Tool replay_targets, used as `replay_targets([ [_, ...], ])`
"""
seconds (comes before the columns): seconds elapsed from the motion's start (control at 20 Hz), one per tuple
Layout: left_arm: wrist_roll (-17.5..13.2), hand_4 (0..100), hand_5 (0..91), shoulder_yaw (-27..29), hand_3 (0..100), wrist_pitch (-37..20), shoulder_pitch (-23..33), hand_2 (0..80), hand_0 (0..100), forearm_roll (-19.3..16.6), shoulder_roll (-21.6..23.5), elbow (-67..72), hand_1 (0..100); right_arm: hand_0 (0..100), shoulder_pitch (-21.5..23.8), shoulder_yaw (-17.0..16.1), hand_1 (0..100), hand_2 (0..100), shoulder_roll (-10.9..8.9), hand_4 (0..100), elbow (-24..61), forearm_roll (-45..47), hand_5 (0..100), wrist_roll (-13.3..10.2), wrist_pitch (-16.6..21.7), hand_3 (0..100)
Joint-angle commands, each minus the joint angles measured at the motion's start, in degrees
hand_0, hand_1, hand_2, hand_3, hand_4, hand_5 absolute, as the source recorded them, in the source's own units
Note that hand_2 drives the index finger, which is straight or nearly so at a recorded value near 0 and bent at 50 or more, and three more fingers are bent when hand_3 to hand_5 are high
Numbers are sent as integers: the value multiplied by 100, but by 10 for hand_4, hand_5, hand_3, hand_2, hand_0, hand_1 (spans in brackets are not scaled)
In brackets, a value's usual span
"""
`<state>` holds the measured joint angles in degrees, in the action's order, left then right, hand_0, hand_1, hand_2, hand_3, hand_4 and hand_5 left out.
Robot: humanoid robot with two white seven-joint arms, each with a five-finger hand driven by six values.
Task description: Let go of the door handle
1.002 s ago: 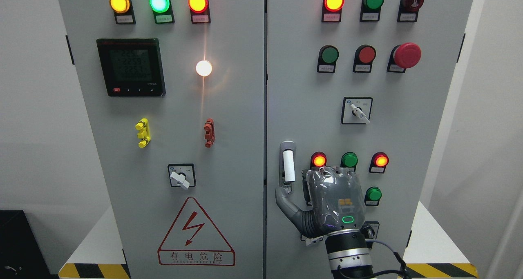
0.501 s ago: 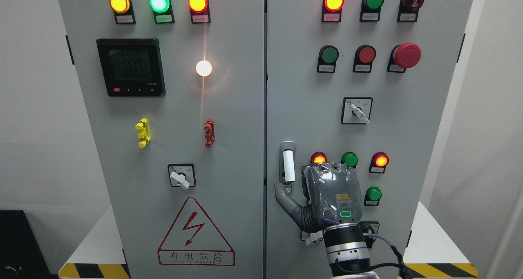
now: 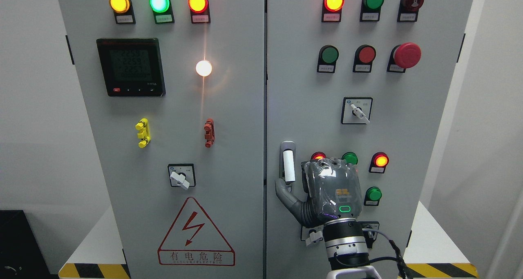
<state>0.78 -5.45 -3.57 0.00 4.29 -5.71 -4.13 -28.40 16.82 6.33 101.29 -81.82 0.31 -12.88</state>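
- Right hand [image 3: 327, 189] sat lower middle of frame, thumb touching the door handle [image 3: 288, 164]; couldn't tell whether its fingers were curled.
- Risk as I saw it: thumb snagging the handle on retreat.

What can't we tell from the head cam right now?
- Head view: the right hand shows only its back, which hides the other fingers; contact with the door handle can't be judged. The thumb sits at the handle's lower end.
- The red indicator lamp is partly covered by the hand.
- Button labels are too small to read.
- Meter display digits are blurred.
- The left arm is out of frame.
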Motion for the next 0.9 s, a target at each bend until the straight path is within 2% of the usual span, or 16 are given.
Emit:
replay_targets([
  [0.0, 1, 0, 0, 0, 0, -3, 97, 0, 120, 2, 0, 0, 556, 279, -61, 5, 307, 942, 17, 1000, -118, 0, 1000, 4, -13, 1000],
  [0.5, 1, 0, 0, 0, 0, -3, 97, 0, 120, 2, 0, 0, 556, 290, -61, -4, 333, 944, 17, 1000, -118, 0, 1000, 4, -13, 1000],
  [0.6, 1, 0, 0, 0, 0, -3, 97, 0, 120, 2, 0, 0, 556, 292, -61, -4, 340, 945, 69, 1000, -118, 0, 1000, 4, -13, 1000],
  [0.85, 1, 0, 0, 0, 0, -3, 97, 0, 120, 2, 0, 0, 556, 331, -61, -4, 349, 940, 87, 1000, -110, 0, 1000, -4, -13, 1000],
])
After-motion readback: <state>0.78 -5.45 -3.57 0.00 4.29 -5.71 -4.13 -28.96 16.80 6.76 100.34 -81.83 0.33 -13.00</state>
